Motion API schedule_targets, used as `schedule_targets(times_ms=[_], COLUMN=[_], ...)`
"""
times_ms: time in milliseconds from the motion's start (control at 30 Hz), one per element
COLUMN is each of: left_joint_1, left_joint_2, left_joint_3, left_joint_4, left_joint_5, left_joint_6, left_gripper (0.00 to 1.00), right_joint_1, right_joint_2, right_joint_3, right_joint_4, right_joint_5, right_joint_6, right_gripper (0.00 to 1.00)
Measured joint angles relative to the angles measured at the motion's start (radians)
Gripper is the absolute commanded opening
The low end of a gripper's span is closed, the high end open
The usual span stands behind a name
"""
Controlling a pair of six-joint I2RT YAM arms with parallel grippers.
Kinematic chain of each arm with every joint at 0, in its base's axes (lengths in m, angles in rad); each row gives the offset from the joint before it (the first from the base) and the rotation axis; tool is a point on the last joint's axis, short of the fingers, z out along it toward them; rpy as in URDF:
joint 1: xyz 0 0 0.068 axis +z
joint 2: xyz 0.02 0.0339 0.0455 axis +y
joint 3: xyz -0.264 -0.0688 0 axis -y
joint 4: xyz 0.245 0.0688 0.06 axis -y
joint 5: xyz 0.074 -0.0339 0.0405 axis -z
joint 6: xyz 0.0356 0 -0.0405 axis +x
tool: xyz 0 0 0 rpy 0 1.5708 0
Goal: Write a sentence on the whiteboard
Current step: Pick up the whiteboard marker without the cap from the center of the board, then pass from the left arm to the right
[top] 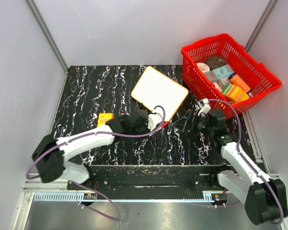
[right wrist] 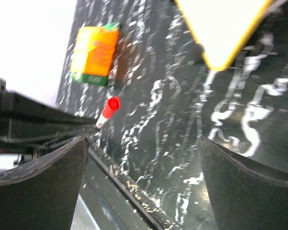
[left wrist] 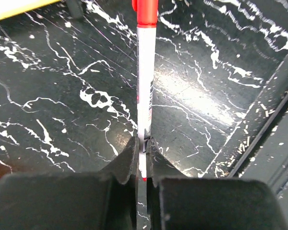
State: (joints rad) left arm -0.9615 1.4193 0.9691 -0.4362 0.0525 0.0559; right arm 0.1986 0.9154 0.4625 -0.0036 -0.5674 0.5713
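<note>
Pinching the marker tight in the left gripper, cap on, barrel running up the wrist view. Blank whiteboard just above it, top centre overhead, closer to left. Nothing in the right gripper, spread wide.

Even bright light, glare on the tabletop (right wrist view blurred).

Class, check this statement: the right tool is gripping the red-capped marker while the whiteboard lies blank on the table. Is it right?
No. The left tool grips the red-capped marker, as the left wrist view shows; the right tool stands open. The whiteboard does lie blank on the table.
</note>
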Motion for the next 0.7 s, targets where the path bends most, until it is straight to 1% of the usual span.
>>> schedule_targets(times_ms=[200,333,367,433,467,567,667,700], left_joint_1=[0.043,0.047,0.047,0.047,0.047,0.047,0.047,0.047], left_joint_2=[-0.193,-0.267,-0.276,-0.289,-0.292,-0.293,-0.295,-0.296], left_joint_3=[-0.038,-0.038,-0.038,-0.038,-0.038,-0.038,-0.038,-0.038], left_joint_4=[0.011,0.011,0.011,0.01,0.01,0.007,0.005,0.005], left_joint_5=[0.043,0.067,0.075,0.095,0.105,0.131,0.154,0.159], left_joint_6=[-0.048,-0.075,-0.08,-0.088,-0.092,-0.099,-0.109,-0.111], left_gripper=[0.0,0.0,0.0,0.0,0.0,0.0,0.0,0.0], right_joint_1=[0.186,0.319,0.335,0.347,0.35,0.364,0.382,0.387], right_joint_2=[0.057,0.07,0.075,0.088,0.095,0.122,0.154,0.164], right_joint_3=[0.011,0.053,0.063,0.072,0.072,0.072,0.072,0.072], right_joint_4=[0.185,0.237,0.256,0.307,0.336,0.404,0.438,0.446], right_joint_5=[-0.106,-0.106,-0.106,-0.105,-0.103,-0.084,-0.071,-0.07], right_joint_6=[0.059,0.064,0.067,0.079,0.093,0.127,0.145,0.15], right_gripper=[1.0,0.9,0.85,0.83,0.79,0.77,0.72,0.67])
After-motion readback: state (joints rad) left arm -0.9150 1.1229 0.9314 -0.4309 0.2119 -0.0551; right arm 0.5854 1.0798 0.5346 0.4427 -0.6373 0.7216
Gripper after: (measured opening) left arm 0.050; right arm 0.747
